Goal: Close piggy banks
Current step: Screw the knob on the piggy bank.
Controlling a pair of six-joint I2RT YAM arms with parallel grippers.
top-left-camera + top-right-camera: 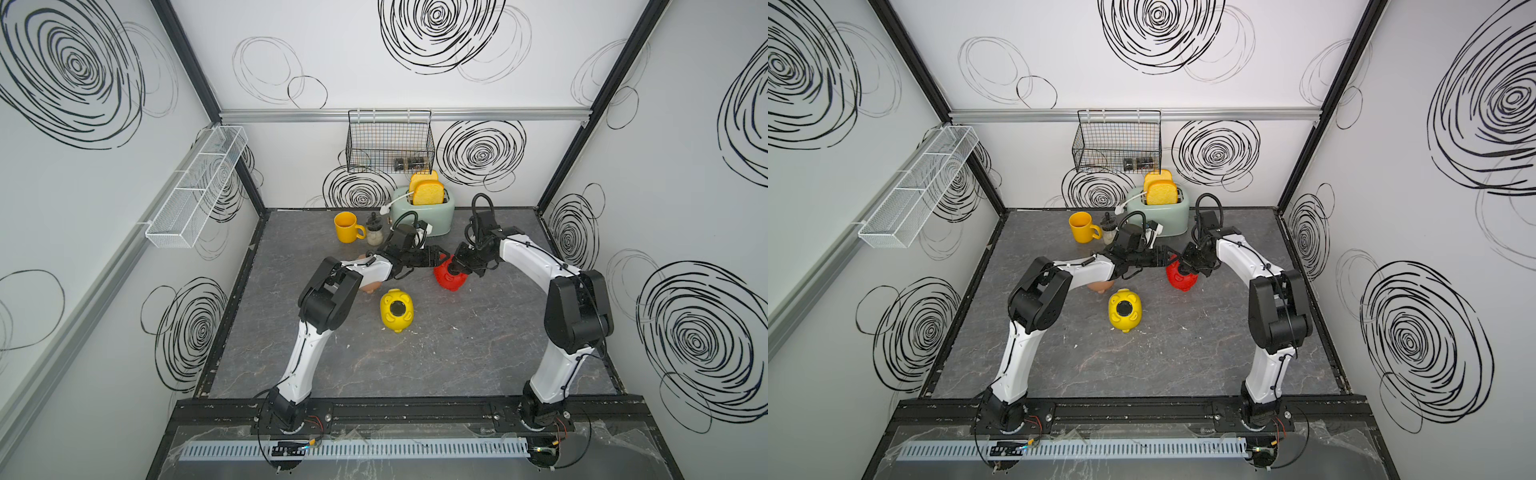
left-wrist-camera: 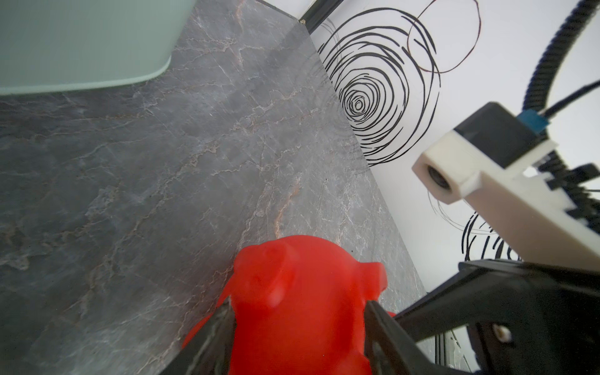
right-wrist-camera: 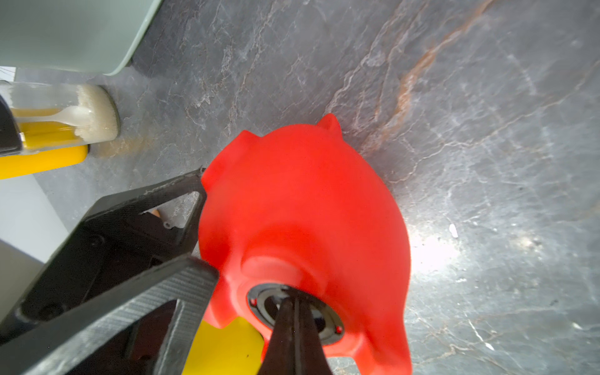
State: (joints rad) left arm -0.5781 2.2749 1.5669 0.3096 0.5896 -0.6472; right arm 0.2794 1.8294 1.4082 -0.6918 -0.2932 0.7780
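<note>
The red piggy bank (image 1: 451, 279) (image 1: 1182, 279) lies belly up near the toaster, and my left gripper (image 1: 439, 261) (image 2: 298, 319) is part open around it, one finger (image 2: 220, 324) on each flank. A black round plug (image 3: 258, 302) sits in its belly hole. My right gripper (image 1: 458, 266) (image 3: 293, 300) is shut, its joined tips resting on that plug. The yellow piggy bank (image 1: 397, 311) (image 1: 1124, 312) lies belly up in front, a black plug in its hole. The pale pink piggy bank (image 1: 372, 286) (image 1: 1100, 286) is mostly hidden under my left forearm.
A mint toaster (image 1: 424, 210) holding toast stands at the back, with a yellow mug (image 1: 347, 226) and a small jar (image 1: 374, 233) to its left. A black wire basket (image 1: 390, 141) hangs on the back wall and a white mesh shelf (image 1: 195, 191) on the left wall.
</note>
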